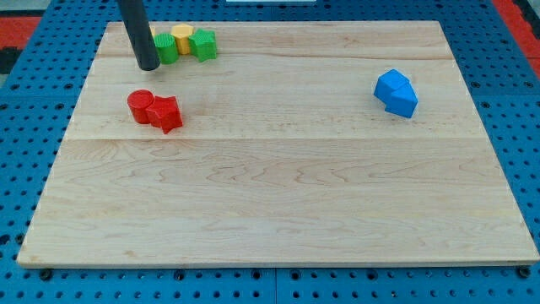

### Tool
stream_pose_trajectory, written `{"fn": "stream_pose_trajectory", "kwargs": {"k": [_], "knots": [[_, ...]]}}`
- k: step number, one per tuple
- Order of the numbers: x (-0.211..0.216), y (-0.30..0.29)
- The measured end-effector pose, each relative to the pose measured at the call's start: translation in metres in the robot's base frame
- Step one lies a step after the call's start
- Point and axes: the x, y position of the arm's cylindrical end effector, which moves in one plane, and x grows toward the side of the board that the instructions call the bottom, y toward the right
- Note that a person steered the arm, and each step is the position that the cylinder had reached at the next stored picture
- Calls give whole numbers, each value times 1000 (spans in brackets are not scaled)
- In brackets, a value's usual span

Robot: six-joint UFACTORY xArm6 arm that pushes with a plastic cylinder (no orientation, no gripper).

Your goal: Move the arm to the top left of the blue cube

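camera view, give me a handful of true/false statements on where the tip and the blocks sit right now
1. My tip is at the view's upper left, far from the blue block. True.
2. The blue block lies at the view's bottom left. False: it sits on the view's right side, in the upper half of the wooden board.
3. The two red blocks touch each other, below my tip in the view. True.
4. The yellow block stands alone in the middle of the board. False: it is bunched with the green blocks near the top edge, just to the view's right of my tip.
5. My tip is pressed against the blue block. False: most of the board's width separates them.
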Motion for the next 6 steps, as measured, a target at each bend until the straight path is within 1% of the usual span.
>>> {"fn": "stream_pose_trajectory", "kwargs": {"k": [3,5,6], "knots": [[0,8],[0,25],[0,92]]}}
